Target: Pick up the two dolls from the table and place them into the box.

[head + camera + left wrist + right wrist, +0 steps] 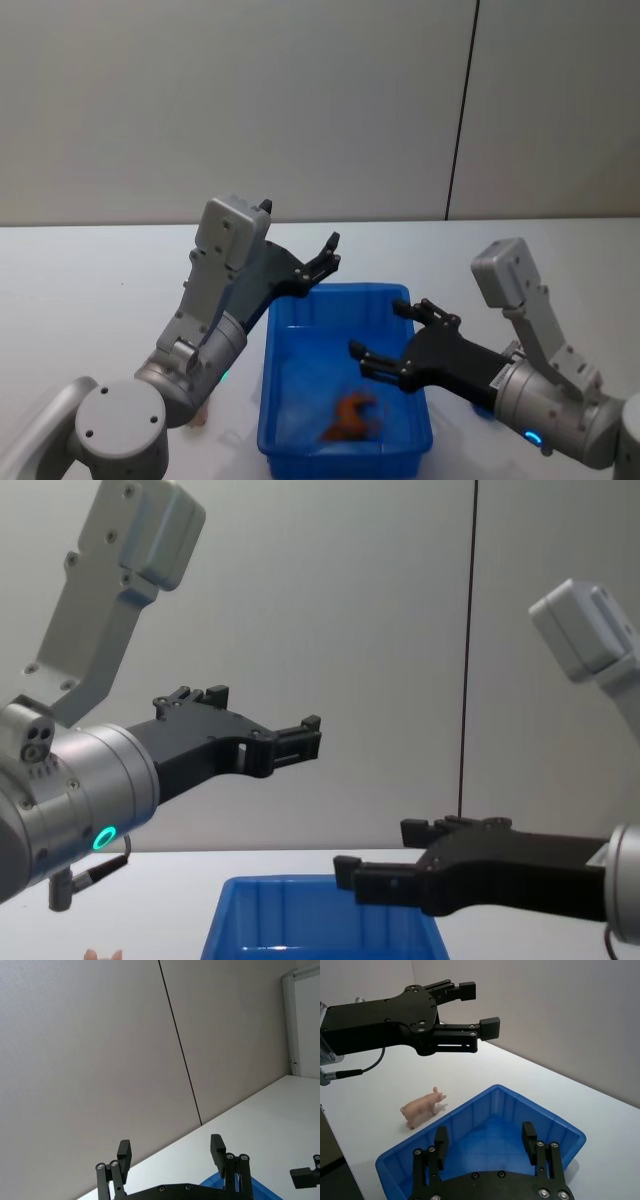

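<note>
The blue box stands on the white table in front of me. A brown doll lies inside it near the front wall. The pale pink doll, a pig, stands on the table just outside the box's left wall. A bit of it shows beside my left arm. My left gripper hangs open and empty above the box's far left corner. Over the box's right half my right gripper is held open, empty too, with the interior below its fingers.
A grey wall with a dark vertical seam rises behind the table. Bare tabletop stretches to the left and behind the box. My left arm's elbow sits low beside the box's left wall.
</note>
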Robot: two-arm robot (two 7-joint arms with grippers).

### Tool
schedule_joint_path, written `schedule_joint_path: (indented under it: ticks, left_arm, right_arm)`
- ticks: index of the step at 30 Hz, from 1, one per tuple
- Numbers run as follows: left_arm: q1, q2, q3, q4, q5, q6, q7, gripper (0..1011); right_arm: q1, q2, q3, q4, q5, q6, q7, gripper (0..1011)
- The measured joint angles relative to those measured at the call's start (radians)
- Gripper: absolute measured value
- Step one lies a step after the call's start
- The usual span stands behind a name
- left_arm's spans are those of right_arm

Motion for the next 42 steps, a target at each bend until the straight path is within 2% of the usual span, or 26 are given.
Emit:
schedule_joint_path:
  ticks: [3, 6, 16, 24, 34, 42]
  left_arm:
    - [0.0, 0.0, 0.0, 0.0, 0.0, 0.0, 0.0, 1001]
    - [0.0, 0.0, 0.0, 0.0, 0.0, 0.0, 0.0, 1001]
    - [0.0, 0.0, 0.0, 0.0, 0.0, 0.0, 0.0, 1001]
    - [0.0, 0.0, 0.0, 0.0, 0.0, 0.0, 0.0, 1001]
    - [0.0, 0.0, 0.0, 0.0, 0.0, 0.0, 0.0, 1001]
    - [0.0, 0.0, 0.0, 0.0, 0.0, 0.0, 0.0, 1001]
  right_arm:
    - [0.001, -0.001, -0.002, 0.003, -0.002, -0.005, -0.007, 962]
    - [0.001, 0.002, 0.0, 0.003, -0.001, -0.01, -0.016, 1001]
    - [-0.022, 0.039, 0.025, -0.007, 0.032, -0.025, -0.051, 1001]
    - [-0.062, 0.089, 0.055, -0.016, 0.065, -0.029, -0.086, 1001]
    - [-0.088, 0.121, 0.07, 0.011, 0.066, -0.027, -0.116, 1001]
    - [-0.09, 0.126, 0.071, 0.054, 0.05, -0.02, -0.126, 1001]
